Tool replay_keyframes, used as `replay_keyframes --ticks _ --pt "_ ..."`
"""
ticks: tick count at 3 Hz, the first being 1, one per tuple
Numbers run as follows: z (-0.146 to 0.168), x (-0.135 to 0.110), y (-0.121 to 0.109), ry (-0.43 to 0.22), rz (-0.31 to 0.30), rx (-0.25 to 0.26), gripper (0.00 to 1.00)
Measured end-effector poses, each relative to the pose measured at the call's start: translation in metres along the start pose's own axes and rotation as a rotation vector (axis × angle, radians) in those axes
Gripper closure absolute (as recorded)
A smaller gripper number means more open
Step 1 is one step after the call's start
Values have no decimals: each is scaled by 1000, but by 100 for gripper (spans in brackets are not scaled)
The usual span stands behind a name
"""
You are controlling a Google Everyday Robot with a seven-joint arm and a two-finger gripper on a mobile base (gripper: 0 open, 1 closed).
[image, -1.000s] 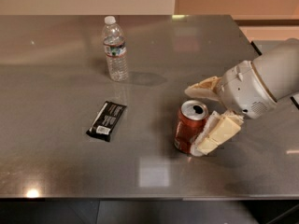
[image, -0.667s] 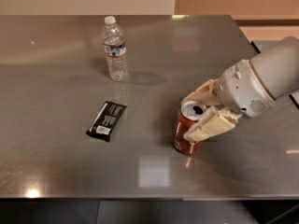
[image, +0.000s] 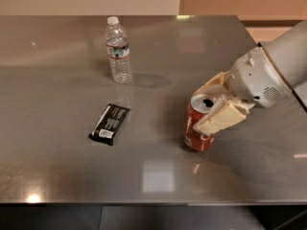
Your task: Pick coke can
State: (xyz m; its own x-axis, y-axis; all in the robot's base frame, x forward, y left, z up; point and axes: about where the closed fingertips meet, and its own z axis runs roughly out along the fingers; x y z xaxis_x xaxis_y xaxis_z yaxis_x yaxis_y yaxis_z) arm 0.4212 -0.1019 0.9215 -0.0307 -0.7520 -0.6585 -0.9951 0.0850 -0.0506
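The coke can [image: 195,131], red with a silver top and open pull-tab hole, stands upright on the grey metal table [image: 158,176] at the right of centre. My gripper [image: 211,107] comes in from the right on a white arm and is closed around the can's upper part. One cream finger [image: 220,118] lies across the can's front, the other [image: 211,86] sits behind its top. The can's base still looks to be on the table.
A clear plastic water bottle [image: 118,50] stands upright at the back left. A flat black snack bar wrapper [image: 110,123] lies left of the can. The table's front edge runs along the bottom and its right edge passes under my arm.
The fingers were spread on either side of the can a second ago; they have since closed onto its upper part. The can has shifted a little to the right; the bottle and wrapper have stayed in place.
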Motion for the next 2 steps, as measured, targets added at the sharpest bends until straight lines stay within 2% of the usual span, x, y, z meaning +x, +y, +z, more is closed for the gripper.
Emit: replay_keyframes --ticks 1,2 --pt "-23 -10 -10 -22 27 11 100" --pt "-48 -19 -19 -41 49 23 100"
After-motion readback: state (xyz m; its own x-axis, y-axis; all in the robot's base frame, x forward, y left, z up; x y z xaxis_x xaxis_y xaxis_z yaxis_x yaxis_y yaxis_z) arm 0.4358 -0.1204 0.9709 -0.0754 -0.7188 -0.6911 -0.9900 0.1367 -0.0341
